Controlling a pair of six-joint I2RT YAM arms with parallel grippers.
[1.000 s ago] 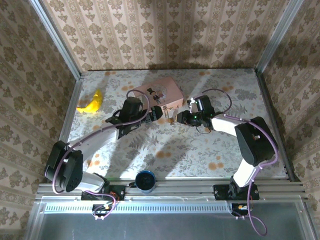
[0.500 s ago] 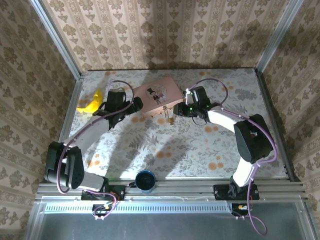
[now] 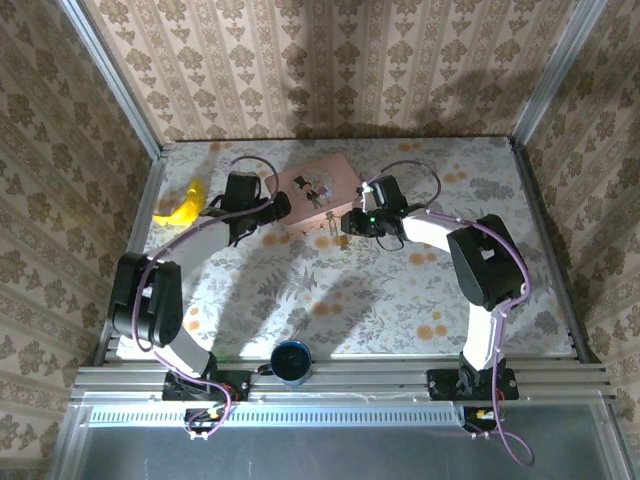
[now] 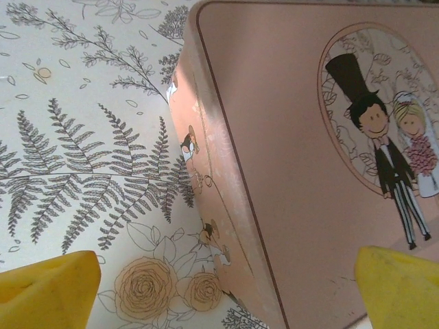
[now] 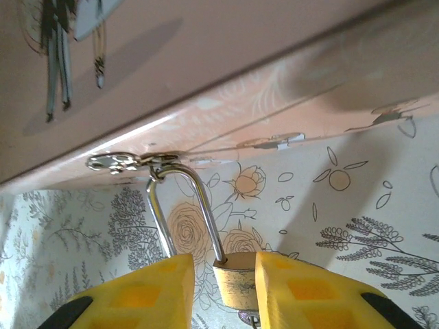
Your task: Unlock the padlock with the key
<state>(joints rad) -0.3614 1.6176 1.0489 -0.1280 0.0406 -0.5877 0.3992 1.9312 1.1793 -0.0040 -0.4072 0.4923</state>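
Two of my right fingers are part open at the padlock; my left gripper, spread wide, should steady the pink box.

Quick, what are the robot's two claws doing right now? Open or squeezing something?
Left gripper: open, empty, at the pink box.
Right gripper: part open at the little padlock, which hangs by its shackle from the box's clasp.

My table carries a pale floral-patterned cover. A pink box rests on it near the back; a yellow banana lies at far left.
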